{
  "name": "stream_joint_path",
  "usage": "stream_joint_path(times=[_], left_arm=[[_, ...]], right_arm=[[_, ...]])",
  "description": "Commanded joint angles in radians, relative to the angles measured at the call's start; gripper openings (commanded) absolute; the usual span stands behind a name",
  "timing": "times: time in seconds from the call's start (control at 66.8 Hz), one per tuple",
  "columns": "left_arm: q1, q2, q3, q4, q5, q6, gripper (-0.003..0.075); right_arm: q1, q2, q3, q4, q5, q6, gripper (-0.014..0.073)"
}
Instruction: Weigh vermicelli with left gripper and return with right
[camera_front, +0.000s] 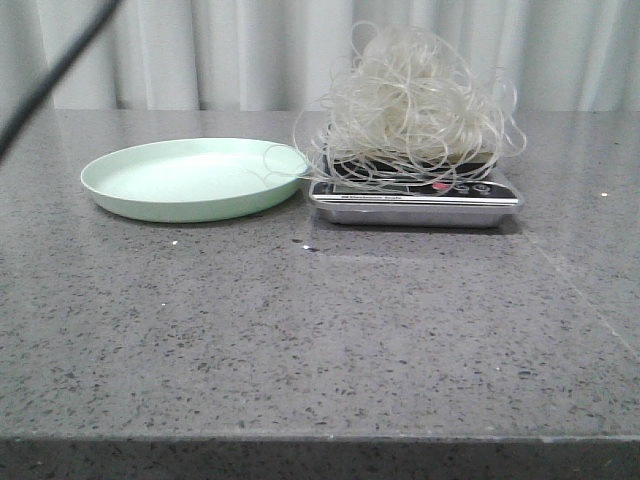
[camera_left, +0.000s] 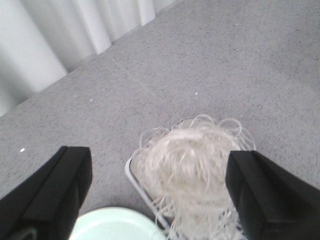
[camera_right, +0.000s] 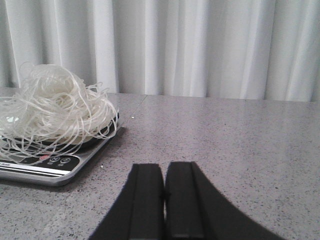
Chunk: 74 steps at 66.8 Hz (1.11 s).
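Observation:
The vermicelli (camera_front: 415, 100) is a fluffy tangle of whitish strands heaped on a small silver scale (camera_front: 415, 197), right of a pale green plate (camera_front: 195, 177). In the left wrist view my left gripper (camera_left: 160, 190) is open, high above the vermicelli (camera_left: 192, 170) and the plate's edge (camera_left: 115, 225), touching nothing. In the right wrist view my right gripper (camera_right: 164, 192) is shut and empty, low over the table to the right of the scale (camera_right: 50, 167) and the vermicelli (camera_right: 55, 112). Neither gripper shows in the front view.
A grey speckled table (camera_front: 320, 330) carries everything. White curtains (camera_front: 250, 50) hang behind it. A dark cable (camera_front: 50, 75) crosses the upper left of the front view. A few stray strands hang over the plate's rim.

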Motion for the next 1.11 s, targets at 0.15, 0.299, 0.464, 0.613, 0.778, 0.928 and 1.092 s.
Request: stream_joint_path(times=[0.15,0.299,0.464,0.613,0.778,0.928,1.092], left_arm=[[-0.005,-0.345,0.404,-0.009,-0.282,-0.003,0.0598],[-0.005,-0.534,0.648,-0.029,-0.378,-0.003,0.0598],[-0.005,-0.773,0.916,-0.035,-0.458,-0.003,0.0598],[-0.005,-1.004,1.135,-0.035,-0.547,-0.003,0.0598],[-0.005,-1.234,1.307,-0.069,-0.578,-0.003,0.0598],[-0.005,-1.417,1.444,-0.071,-0.588,-0.003,0.0598],[-0.005,-1.589,1.562,-0.071,-0.623,-0.003,0.0597]], right_arm=[[-0.009,-0.018,-0.008,0.000,-0.085,0.002,0.0179],[-0.009,-0.018,-0.008,0.000,-0.085,0.002,0.0179],[-0.009,-0.018,-0.008,0.000,-0.085,0.002,0.0179],[-0.009,-0.018,-0.008,0.000,-0.085,0.002,0.0179],[-0.009,-0.018,-0.008,0.000,-0.085,0.002,0.0179],[-0.009,-0.018,-0.008,0.000,-0.085,0.002,0.0179],[-0.009,-0.018,-0.008,0.000,-0.085,0.002,0.0179]])
